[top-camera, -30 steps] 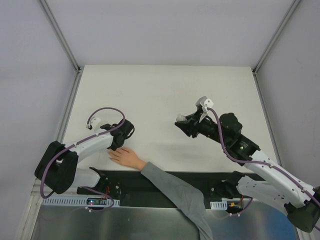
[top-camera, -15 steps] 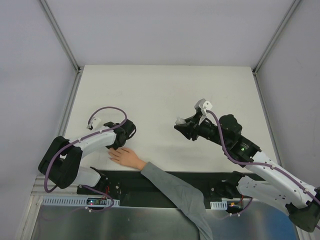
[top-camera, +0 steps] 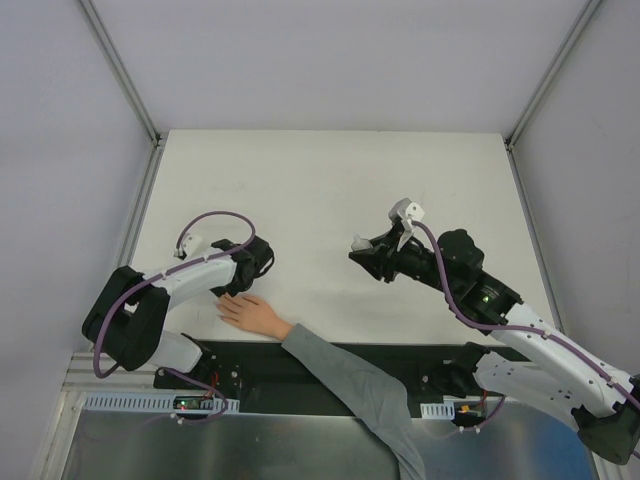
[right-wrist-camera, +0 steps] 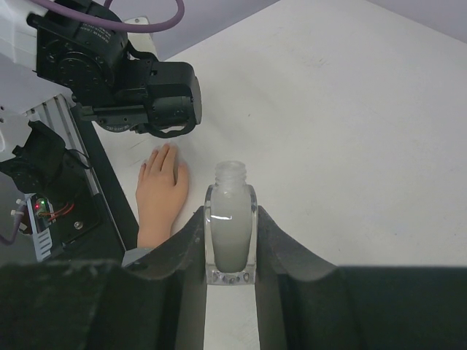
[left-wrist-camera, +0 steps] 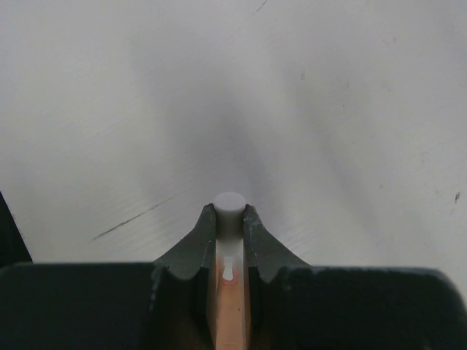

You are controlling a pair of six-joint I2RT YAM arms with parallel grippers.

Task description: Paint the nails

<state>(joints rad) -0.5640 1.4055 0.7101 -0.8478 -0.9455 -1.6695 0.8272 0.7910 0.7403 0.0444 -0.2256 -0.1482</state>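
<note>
A pale hand (top-camera: 252,314) with a grey sleeve (top-camera: 350,385) lies flat at the table's near edge. Its nails (right-wrist-camera: 162,151) are barely visible at the fingertips. My left gripper (top-camera: 234,291) hangs right over those fingertips, shut on a white brush cap (left-wrist-camera: 230,206). In the left wrist view the white brush tip (left-wrist-camera: 229,270) sits on a skin-coloured finger (left-wrist-camera: 230,313) between the jaws. My right gripper (top-camera: 362,250) is at mid-table, away from the hand. It is shut on an open clear bottle of whitish polish (right-wrist-camera: 230,240), held upright.
A black strip (top-camera: 300,360) runs along the table's near edge under the sleeve. The white table (top-camera: 320,180) stretches back to grey walls with metal rails (top-camera: 140,200) at the sides. My left arm's purple cable (top-camera: 215,218) loops above its wrist.
My left arm has shifted a little, its gripper staying almost in place over the fingertips. The right gripper tipped slightly with the bottle and then stayed still. The hand has not moved.
</note>
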